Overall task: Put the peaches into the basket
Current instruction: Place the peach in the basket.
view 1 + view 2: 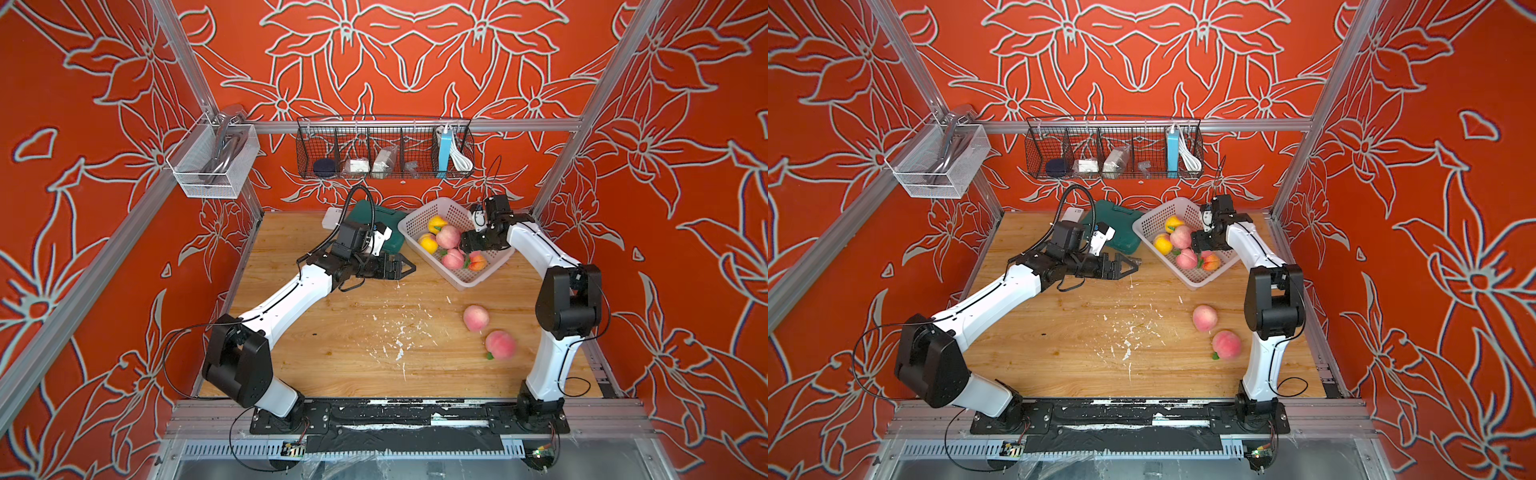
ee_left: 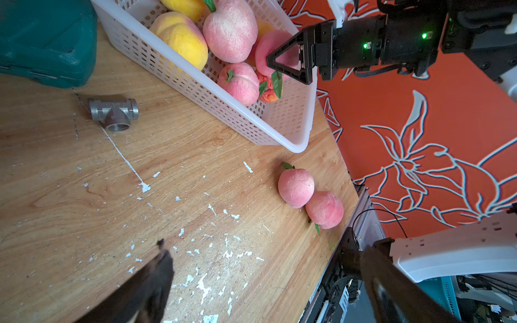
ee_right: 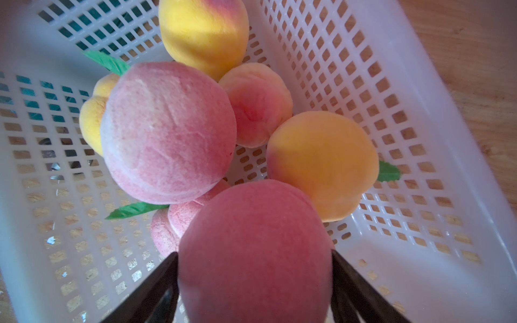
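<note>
Over the wooden counter [image 1: 353, 353], the right gripper [image 3: 254, 253] seemingly pinches a pink peach [image 3: 251, 218] above the basket [image 3: 391, 112]; release low. The left gripper [image 1: 409, 266] gapes empty.

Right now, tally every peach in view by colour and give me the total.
Pink peaches: 5
Yellow peaches: 2
Orange peaches: 2
Total: 9
</note>
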You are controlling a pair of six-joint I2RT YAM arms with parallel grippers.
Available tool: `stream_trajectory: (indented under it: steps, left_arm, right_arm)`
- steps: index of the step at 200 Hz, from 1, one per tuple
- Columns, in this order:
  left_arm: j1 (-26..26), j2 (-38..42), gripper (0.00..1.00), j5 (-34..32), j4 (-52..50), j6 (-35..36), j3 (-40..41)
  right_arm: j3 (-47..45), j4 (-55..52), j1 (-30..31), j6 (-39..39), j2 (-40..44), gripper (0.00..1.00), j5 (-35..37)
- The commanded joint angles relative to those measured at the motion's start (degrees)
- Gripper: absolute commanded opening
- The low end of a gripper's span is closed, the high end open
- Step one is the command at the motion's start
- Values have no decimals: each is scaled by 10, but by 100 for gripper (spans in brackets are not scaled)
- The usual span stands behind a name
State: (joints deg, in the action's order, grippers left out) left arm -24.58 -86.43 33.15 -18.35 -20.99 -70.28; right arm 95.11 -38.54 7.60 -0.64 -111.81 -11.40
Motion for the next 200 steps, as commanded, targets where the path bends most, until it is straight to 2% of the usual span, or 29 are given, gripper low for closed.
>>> stream_trajectory:
  steps: [1, 75, 111, 156, 200]
  left_arm:
    - [2, 8, 99, 8, 1, 5, -13]
    - [2, 13, 99, 7, -1, 6, -6]
    - [2, 25, 99, -14, -31, 29, -1]
    - [1, 49, 99, -18, -45, 38, 27]
    - [-5, 70, 99, -17, -69, 51, 35]
  right_arm:
    - [16, -5, -3, 6, -6, 83, 9]
    - [0, 6, -3, 3, 31, 85, -7]
    - [-48, 40, -3, 6, 83, 86, -22]
    - [-96, 37, -2, -10, 126, 87, -46]
    - [-179, 25, 19, -26, 205, 87, -56]
